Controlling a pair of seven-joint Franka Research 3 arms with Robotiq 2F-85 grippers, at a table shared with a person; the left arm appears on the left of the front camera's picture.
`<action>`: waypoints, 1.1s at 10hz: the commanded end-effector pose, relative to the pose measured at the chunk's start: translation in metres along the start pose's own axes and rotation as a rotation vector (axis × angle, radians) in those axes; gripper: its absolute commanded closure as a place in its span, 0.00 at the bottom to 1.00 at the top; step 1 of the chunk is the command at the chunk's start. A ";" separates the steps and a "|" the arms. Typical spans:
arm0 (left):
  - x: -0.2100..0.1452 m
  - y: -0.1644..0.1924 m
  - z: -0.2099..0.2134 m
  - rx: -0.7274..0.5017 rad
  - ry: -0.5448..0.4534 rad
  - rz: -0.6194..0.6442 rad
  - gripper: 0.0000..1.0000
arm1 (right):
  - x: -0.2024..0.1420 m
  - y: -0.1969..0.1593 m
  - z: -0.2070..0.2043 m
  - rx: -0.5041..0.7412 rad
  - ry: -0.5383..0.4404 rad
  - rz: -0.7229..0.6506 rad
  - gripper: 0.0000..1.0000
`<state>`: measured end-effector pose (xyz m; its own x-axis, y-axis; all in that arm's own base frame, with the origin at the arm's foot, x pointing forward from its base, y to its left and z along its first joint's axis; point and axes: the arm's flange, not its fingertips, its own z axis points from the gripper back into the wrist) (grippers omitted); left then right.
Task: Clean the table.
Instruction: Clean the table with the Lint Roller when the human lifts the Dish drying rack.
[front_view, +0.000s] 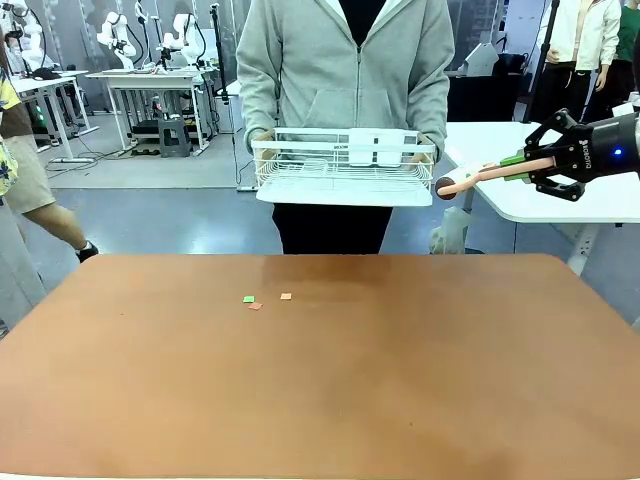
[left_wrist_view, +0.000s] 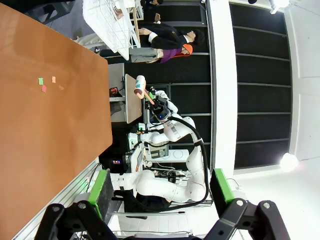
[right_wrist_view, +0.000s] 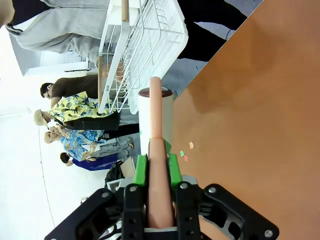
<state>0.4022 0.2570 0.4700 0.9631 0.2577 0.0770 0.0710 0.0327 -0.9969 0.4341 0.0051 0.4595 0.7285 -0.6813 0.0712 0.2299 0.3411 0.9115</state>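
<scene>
The reddish-brown table (front_view: 320, 400) carries three small paper scraps left of its middle: green (front_view: 248, 299), pink (front_view: 255, 306) and orange (front_view: 286, 296). My right gripper (front_view: 516, 166) hangs above the table's far right corner, shut on the pink handle (right_wrist_view: 160, 165) of a lint roller (right_wrist_view: 155, 117). The roller's white head (front_view: 447, 230) points toward the person. The left wrist view takes in the table (left_wrist_view: 50, 130) and the scraps (left_wrist_view: 41, 81) from high up. My left gripper (left_wrist_view: 160, 192) stands open there with nothing between its green pads.
A person at the far side holds a white wire rack (front_view: 345, 168) in both hands just beyond the table's far edge. A white-topped table (front_view: 545, 205) stands at the back right, under my right arm. More people are off to the far left and far right.
</scene>
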 end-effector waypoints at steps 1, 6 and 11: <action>-0.003 -0.001 0.002 -0.003 0.007 0.002 0.00 | -0.001 0.001 -0.001 -0.001 0.002 0.004 1.00; -0.003 -0.001 0.002 -0.003 0.007 0.002 0.00 | 0.017 0.040 -0.016 -0.076 0.215 0.277 0.79; -0.003 -0.001 0.002 -0.003 0.007 0.002 0.00 | 0.018 0.028 -0.179 -0.264 0.494 0.400 0.79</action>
<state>0.4024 0.2567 0.4699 0.9634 0.2570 0.0768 0.0708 0.0327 -0.9970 0.5539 0.1180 0.4116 0.9841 -0.1251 0.1261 -0.0088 0.6749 0.7379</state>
